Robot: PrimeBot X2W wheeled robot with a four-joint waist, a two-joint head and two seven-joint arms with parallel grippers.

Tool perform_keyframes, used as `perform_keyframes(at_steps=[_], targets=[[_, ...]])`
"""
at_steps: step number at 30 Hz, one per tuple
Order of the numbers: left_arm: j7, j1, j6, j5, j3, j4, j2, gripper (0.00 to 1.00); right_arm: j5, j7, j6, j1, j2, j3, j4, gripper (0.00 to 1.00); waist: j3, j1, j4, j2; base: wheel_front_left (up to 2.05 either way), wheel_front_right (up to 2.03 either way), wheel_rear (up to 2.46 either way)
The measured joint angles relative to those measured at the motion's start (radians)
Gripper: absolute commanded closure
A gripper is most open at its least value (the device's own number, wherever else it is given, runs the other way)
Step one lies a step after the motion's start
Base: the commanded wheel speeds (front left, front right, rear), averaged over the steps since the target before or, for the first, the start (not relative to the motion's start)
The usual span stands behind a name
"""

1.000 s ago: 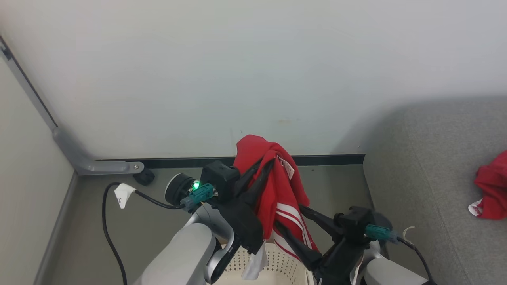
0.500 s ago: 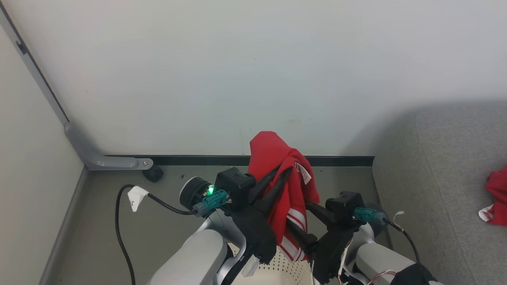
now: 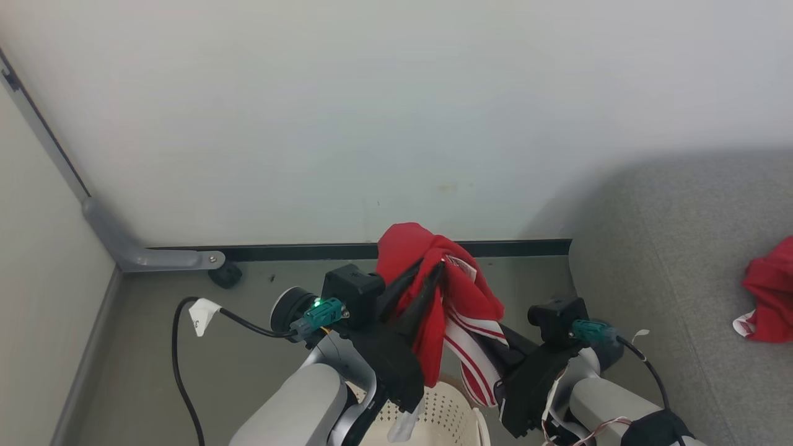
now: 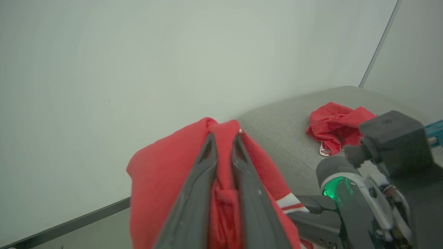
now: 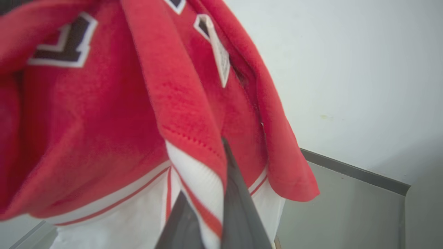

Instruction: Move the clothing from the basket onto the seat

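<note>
Soft, light, floppy red garment (image 3: 461, 297) is pinched at a bunched fold by left end effector (image 4: 223, 138), striped hem by right end effector (image 5: 218, 162).

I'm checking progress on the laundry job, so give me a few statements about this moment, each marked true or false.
1. The left hand is shut on the held garment. True.
2. The seat has nothing on it. False: a second garment lies on it.
3. The held garment lies inside the basket. False: it hangs from the hands, above the basket.
4. The right hand pinches the white striped trim. True.
</note>
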Motion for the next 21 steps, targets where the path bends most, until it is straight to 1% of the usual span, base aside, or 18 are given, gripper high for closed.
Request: perform_keyframes(at_steps=[1,7,14,21], targets=[[0.0,0.001,0.002,0.0,0.001,0.0,0.0,0.0,0.003,-0.002,0.0,0.0,-0.004,0.0,0.0,1.0,0.0,0.0,-0.004,0.0,0.0,0.0,0.0],[0.007,0.008,0.007,0.0,0.002,-0.003,0.005,0.0,0.011,-0.002,0.0,0.002,-0.04,-0.016,-0.006,1.0,-0.003,0.0,-0.033,0.0,0.0,0.0,0.0],[0.007,0.043,0.008,0.0,0.003,-0.021,0.031,0.0,0.02,-0.002,0.0,0.0,-0.111,-0.11,-0.058,1.0,-0.008,0.0,-0.078,0.0,0.0,0.0,0.0],[-0.003,0.086,0.006,0.0,-0.002,-0.059,0.058,0.0,0.018,-0.002,0.0,0.0,-0.191,-0.203,-0.128,1.0,-0.013,0.0,-0.139,0.0,0.0,0.0,0.0]])
